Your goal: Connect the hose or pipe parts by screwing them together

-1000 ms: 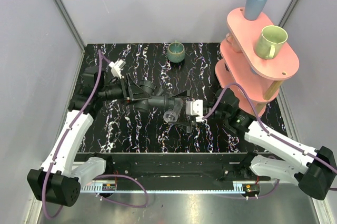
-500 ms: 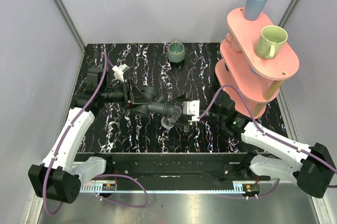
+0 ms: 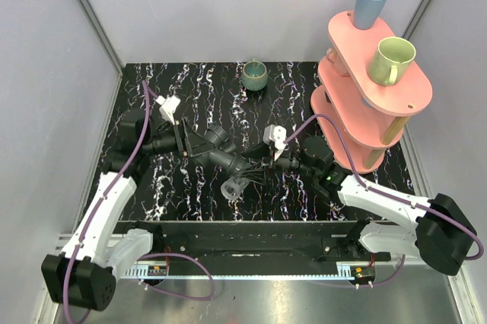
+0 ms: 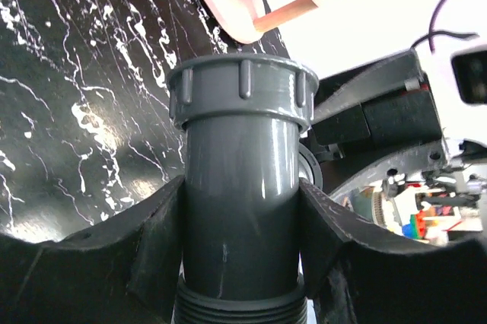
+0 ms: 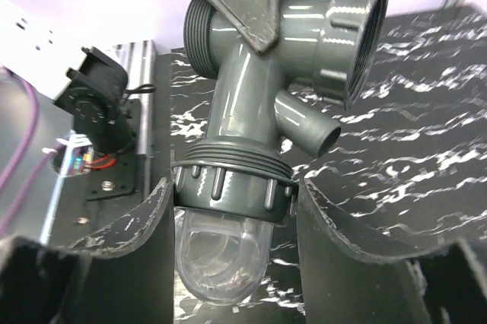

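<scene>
The fitting [image 3: 217, 147] hangs over the middle of the table [image 3: 304, 81], with the clear connector [image 3: 233, 186] at its near end. The left gripper [image 4: 240, 214] clamps the fitting's straight barrel. The right gripper [image 5: 234, 191] pinches the ribbed collar [image 5: 228, 176] where the connector joins.

A small green cup [image 3: 254, 74] stands at the far edge; whether it holds anything I cannot tell. A pink rack [image 3: 342, 103] fills the far right corner, close behind the right arm, and carries a blue cup [image 3: 371, 4] and a green mug [image 3: 392, 60]. The left half of the table and the near edge lie open, and walls close both sides.

Only the right wrist view shows the connector seated inside the collar, a side spout and a second large nut. The left wrist view shows just the barrel and one nut above it.
</scene>
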